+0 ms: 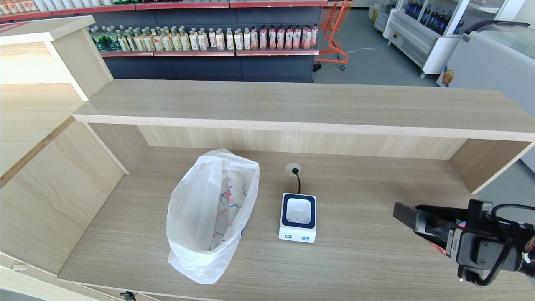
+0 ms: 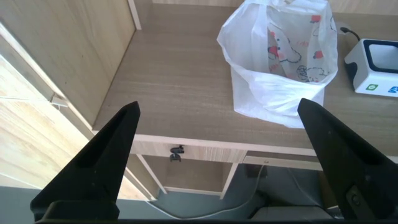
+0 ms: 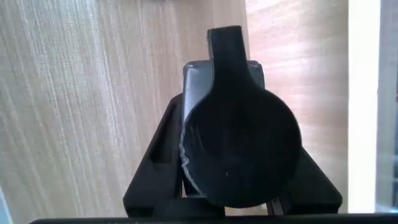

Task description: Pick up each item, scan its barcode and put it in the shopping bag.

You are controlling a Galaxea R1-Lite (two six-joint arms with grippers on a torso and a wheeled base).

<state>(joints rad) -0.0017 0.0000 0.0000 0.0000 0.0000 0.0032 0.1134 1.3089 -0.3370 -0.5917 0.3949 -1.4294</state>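
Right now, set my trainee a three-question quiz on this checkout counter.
1. On which side of the bag does the scanner stand, the robot's left or its right?
2. True or false: the bag lies flat and folded on the counter.
3. The left claw is: A open; B shut on a bottle; C shut on the bag.
Key: 1 right; 2 false, it stands open; 3 A.
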